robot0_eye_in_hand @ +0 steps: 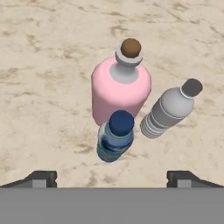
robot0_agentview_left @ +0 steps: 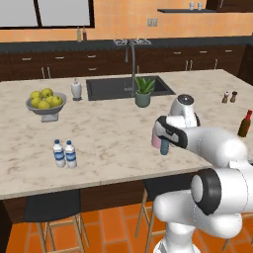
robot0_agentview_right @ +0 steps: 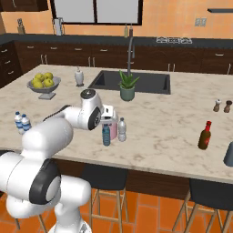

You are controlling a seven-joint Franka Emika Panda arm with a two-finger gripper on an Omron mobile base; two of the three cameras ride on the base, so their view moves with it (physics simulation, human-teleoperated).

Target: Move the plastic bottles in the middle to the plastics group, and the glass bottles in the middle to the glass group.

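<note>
Arm: white, dark-jointed, rising from the base and reaching forward, elbow bending, forearm lying roughly level.
Wrist: turning the hand downward.
Gripper (robot0_eye_in_hand: 112,177): pointing down and tilted forward, jaws standing wide apart, gripping nothing.
Fingertips (robot0_eye_in_hand: 41,177): two small dark tips showing at opposite lower corners of the hand view, touching nothing.

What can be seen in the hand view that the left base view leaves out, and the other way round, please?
Hand view alone: the pink bottle's brown stopper and the clear grey bottle. Left base view alone: the two blue-labelled water bottles, the fruit bowl, the sink, the plant and the dark red-necked bottle. Both: the blue-teal bottle, the pink bottle, the marble counter.
</note>
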